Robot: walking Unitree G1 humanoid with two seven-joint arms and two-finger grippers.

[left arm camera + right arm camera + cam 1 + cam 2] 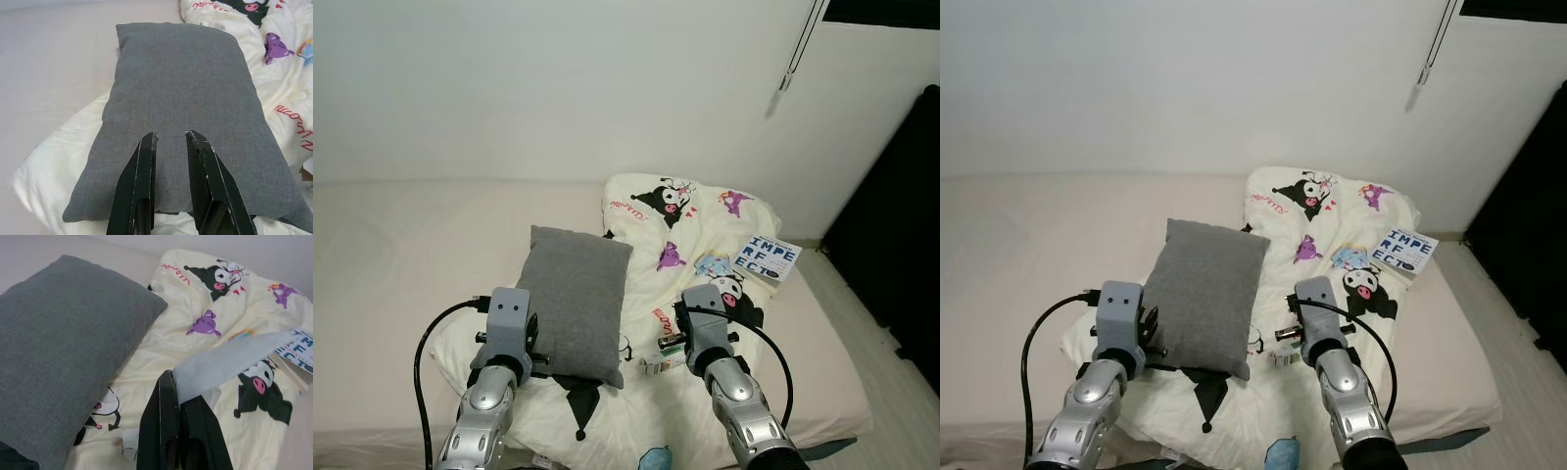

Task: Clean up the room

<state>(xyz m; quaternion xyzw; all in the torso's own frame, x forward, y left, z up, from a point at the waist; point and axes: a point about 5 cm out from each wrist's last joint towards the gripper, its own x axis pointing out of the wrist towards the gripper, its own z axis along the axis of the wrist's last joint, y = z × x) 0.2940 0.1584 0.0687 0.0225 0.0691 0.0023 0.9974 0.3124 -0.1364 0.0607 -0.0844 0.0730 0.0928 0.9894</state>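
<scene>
The left gripper (171, 139) is hovering over the near short end of the grey pillow (576, 299), its two black fingers slightly parted and holding nothing. The pillow's long axis is running straight away from that gripper toward the wall, so the fingers are pointing along its length rather than across it. The left arm is clearly the nearer one to the pillow, and nothing is standing between them.

The pillow is lying on the left part of the cream cartoon-print blanket (695, 211), which is itself sitting rumpled on the bed (401, 245) (its far end is bunching up against the wall).

Further right, the right gripper (177, 382) is pinching a pale strip of paper or wrapper (230, 361) between fingers pressed together; the strip is sticking out past the tips toward the book. Just left of that arm's wrist, small bits of litter (666, 352) are lying on the blanket beside the pillow's near corner. I cannot tell what they are.

Rightmost, a white book with blue block letters (773, 258) is resting on the blanket's right edge, well apart from the pillow and nearer the right arm.
</scene>
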